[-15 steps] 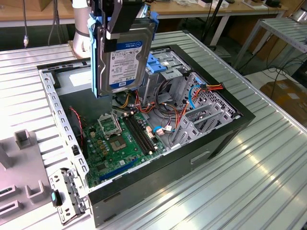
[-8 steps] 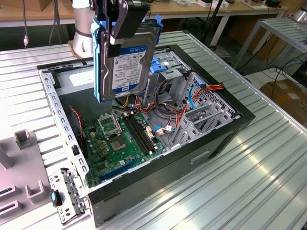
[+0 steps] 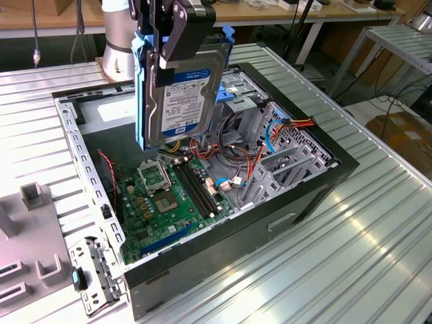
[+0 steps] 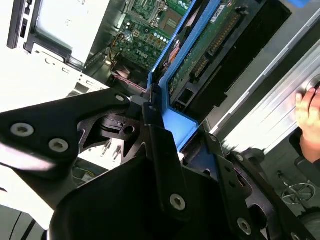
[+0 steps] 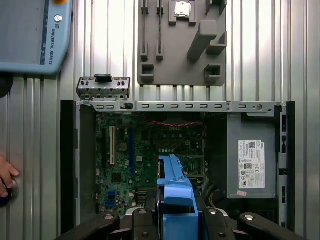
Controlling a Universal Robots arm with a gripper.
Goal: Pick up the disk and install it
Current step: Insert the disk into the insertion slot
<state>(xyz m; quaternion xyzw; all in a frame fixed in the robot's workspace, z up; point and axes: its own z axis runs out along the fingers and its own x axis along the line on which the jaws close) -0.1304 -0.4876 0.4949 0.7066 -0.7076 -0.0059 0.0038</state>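
Observation:
The disk (image 3: 181, 94) hangs on edge above the open computer case (image 3: 317, 145), its blue-and-white label facing the exterior camera and blue rails along its sides. My gripper (image 3: 177, 30) is shut on its upper end, black fingers clamping the blue rail. In the second wrist view the disk (image 4: 220, 35) shows its circuit-board side, with the gripper (image 4: 165, 125) closed on the blue rail. In the first wrist view the disk's blue rail (image 5: 174, 185) runs out from the gripper (image 5: 175, 222) over the motherboard (image 5: 145, 150).
Inside the case lie the motherboard (image 3: 169, 196), loose orange and blue cables (image 3: 270, 135) and a drive cage (image 3: 243, 94). A grey power-supply box (image 5: 251, 162) sits in one corner. A grey fixture plate (image 5: 182, 40), a pendant (image 5: 32, 35) and a person's hand (image 5: 6, 175) are outside the case.

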